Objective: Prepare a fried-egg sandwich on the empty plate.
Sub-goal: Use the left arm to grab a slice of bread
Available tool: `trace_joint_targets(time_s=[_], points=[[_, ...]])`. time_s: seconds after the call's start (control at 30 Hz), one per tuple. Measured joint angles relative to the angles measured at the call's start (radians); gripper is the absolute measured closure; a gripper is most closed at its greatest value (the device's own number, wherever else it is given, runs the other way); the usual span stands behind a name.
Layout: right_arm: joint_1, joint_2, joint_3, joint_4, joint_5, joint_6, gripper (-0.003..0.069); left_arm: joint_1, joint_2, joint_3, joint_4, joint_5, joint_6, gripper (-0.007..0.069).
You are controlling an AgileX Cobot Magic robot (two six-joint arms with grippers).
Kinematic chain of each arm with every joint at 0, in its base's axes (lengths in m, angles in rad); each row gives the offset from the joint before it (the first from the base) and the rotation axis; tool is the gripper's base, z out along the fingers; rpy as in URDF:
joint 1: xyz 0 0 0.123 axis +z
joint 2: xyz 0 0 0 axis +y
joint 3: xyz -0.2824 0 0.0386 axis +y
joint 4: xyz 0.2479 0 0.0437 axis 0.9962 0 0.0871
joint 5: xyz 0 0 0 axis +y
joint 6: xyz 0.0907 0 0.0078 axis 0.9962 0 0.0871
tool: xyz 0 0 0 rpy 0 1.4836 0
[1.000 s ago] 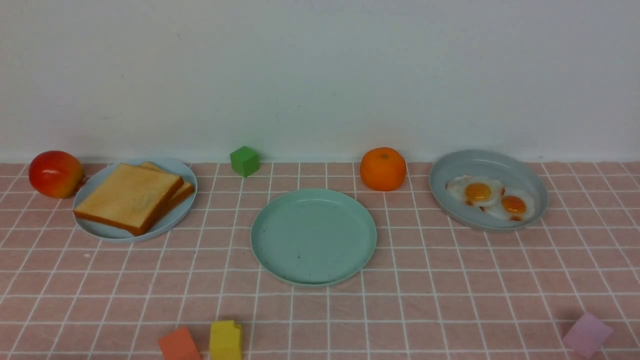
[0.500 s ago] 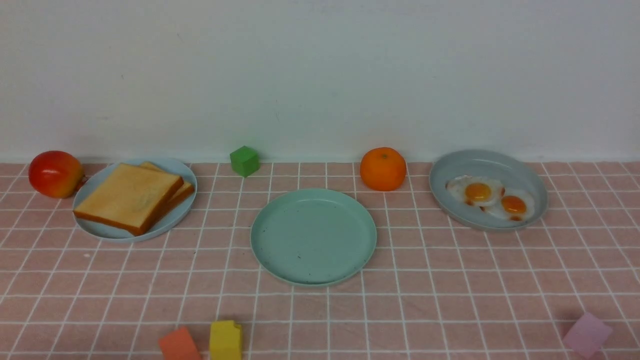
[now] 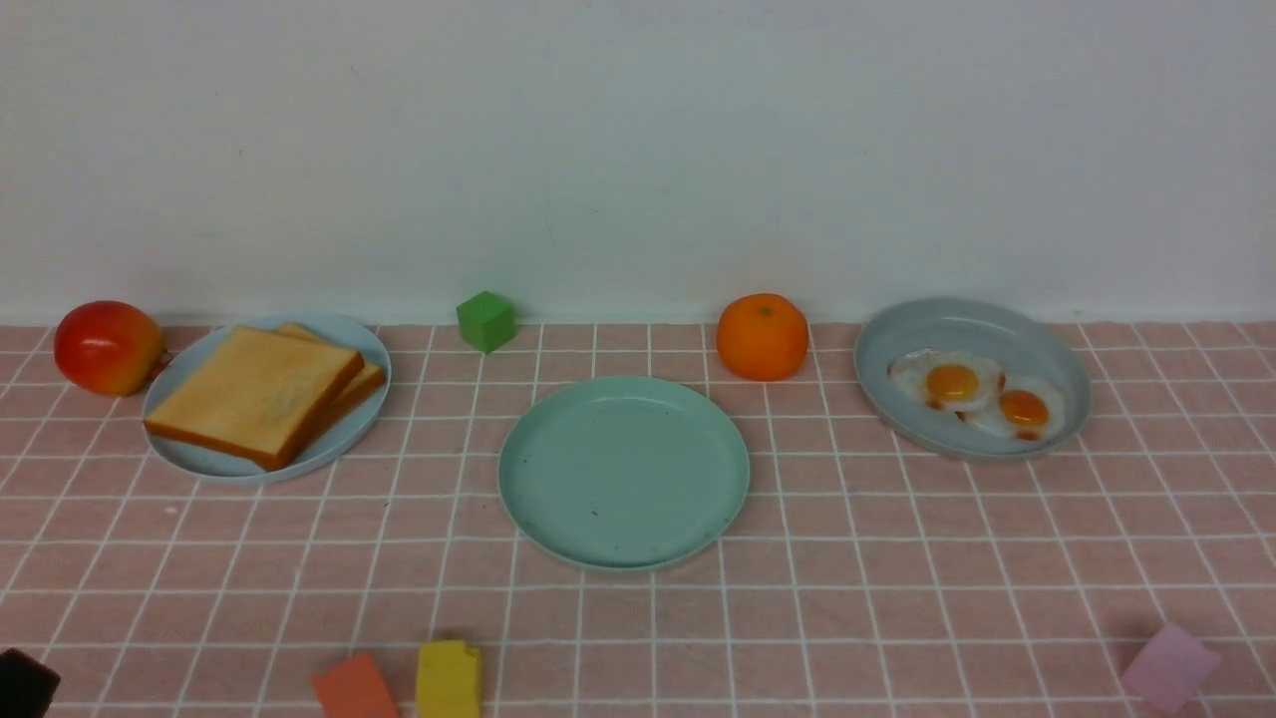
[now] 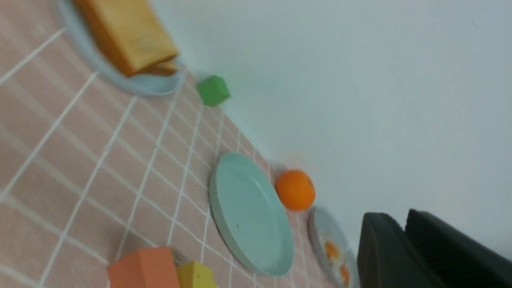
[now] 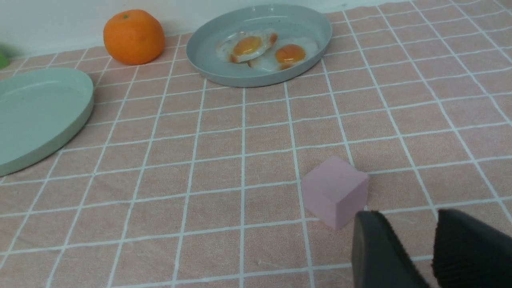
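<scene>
Left gripper (image 4: 400,219), jaws narrowly apart; right gripper (image 5: 410,218), wider. Green plate (image 3: 625,474), bare. At its ten o'clock: toast (image 3: 254,389), stacked, probably light, spongy; hold by opposite crusts. Two o'clock: fried eggs (image 3: 952,383), likely floppy, slippery; pinch at rim.

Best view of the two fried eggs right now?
Right wrist view: both fried eggs appear largest there, yolks and browned edges distinct, one partly overlapping the other on the grey-blue plate. Front view shows both whole but smaller. Left wrist view gives only blurred orange and white patches at a steep slant.
</scene>
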Motion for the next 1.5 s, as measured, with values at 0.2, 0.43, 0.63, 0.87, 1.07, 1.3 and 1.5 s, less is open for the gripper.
trace_joint_targets(time_s=[0.2, 0.43, 0.63, 0.87, 1.07, 1.3, 1.5], points=[[0.000, 0.000, 0.000, 0.000, 0.000, 0.000, 0.0418, 0.000, 0.240, -0.190, 0.018, 0.192, 0.262, 0.0614], [0.000, 0.000, 0.000, 0.000, 0.000, 0.000, 0.0418, -0.010, 0.739, -0.478, 0.072, 0.581, 0.476, 0.0622], [0.000, 0.000, 0.000, 0.023, -0.009, 0.021, 0.0417, -0.010, 0.926, -0.651, 0.065, 0.661, 0.487, 0.0622], [0.000, 0.000, 0.008, 0.311, -0.198, 0.192, 0.0417, -0.010, 0.940, -0.714, 0.065, 0.706, 0.503, 0.0638], [0.000, 0.000, -0.026, 0.437, -0.290, 0.241, 0.0426, -0.010, 0.942, -0.714, 0.007, 0.699, 0.601, 0.0638], [0.058, 0.228, -0.552, 0.391, 0.312, -0.113, 0.0550, -0.031, 1.039, -0.795, -0.007, 0.670, 0.644, 0.0638], [0.160, 0.462, -0.913, 0.379, 0.622, -0.340, 0.0575, -0.232, 1.125, -0.923, 0.120, 0.673, 0.558, 0.0638]])
